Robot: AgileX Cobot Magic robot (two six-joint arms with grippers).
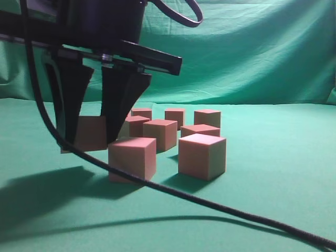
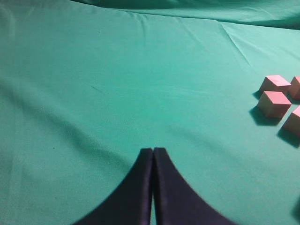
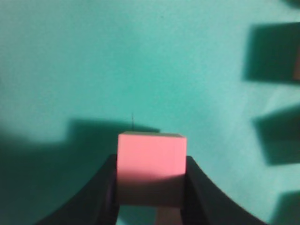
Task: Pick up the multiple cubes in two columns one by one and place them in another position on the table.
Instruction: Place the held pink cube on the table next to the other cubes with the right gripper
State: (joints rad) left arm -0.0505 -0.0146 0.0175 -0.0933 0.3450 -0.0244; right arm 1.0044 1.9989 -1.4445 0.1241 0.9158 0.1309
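Note:
The arm at the exterior view's left is my right arm. Its gripper (image 1: 89,140) is shut on one pinkish-red cube (image 1: 92,134). In the right wrist view the gripper (image 3: 151,165) grips that cube (image 3: 151,154) by two opposite sides, and it seems to hang just above the green table cloth (image 3: 93,70). Several more cubes stand in about three rough columns right of it, the nearest at the front left (image 1: 132,158) and front right (image 1: 202,156). My left gripper (image 2: 153,151) is shut and empty over bare cloth. Some cubes (image 2: 274,103) show at that view's right edge.
A black cable (image 1: 210,202) runs across the foreground of the exterior view, from the arm down to the lower right. Green cloth backdrop (image 1: 252,52) hangs behind the table. Dark shadows of other cubes (image 3: 274,51) lie at the right wrist view's right side.

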